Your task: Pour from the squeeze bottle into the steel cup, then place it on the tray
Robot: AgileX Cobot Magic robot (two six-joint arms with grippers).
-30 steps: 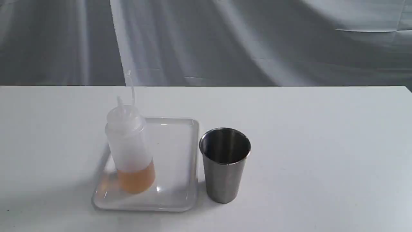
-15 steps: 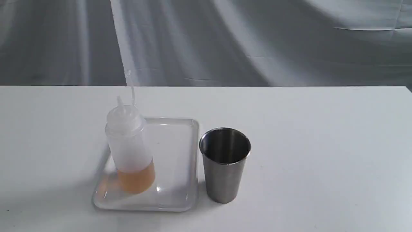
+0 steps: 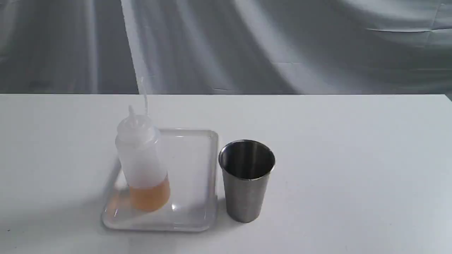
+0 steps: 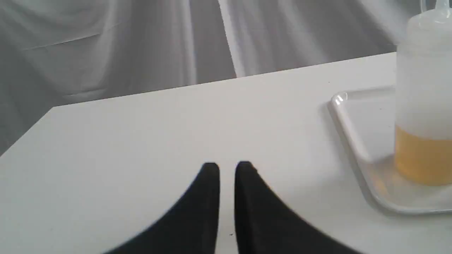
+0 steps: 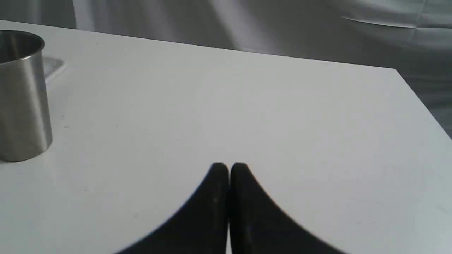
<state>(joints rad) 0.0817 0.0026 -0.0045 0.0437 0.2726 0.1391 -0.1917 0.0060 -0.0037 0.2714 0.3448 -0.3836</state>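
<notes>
You have one bottle [image 3: 143, 162], one cup [image 3: 247, 183] and one tray [image 3: 192, 169], all on the white table [image 3: 353, 158].

The bottle stands upright on the tray, on its left half in the exterior view, with its base inside the low rim. Amber liquid fills only its lowest part; the rest of the body is cloudy white. Its single nozzle points up, and one thin strap [image 3: 144, 92] rises beside it.

The cup stands upright on the table just to the right of the tray. You cannot tell from these views whether it touches the rim. Its inside is dark, so you cannot see whether it contains anything.

You have two grippers, each with two black fingers. On the left gripper [image 4: 227, 165] the fingers are all but closed, with only a thin slit between them, and they hold nothing. It hangs over bare table, apart from the tray and bottle.

On the right gripper [image 5: 229, 165] the fingers are pressed together and also hold nothing. It is over bare table, well apart from the cup.

A grey cloth [image 3: 247, 46] hangs behind the table.
</notes>
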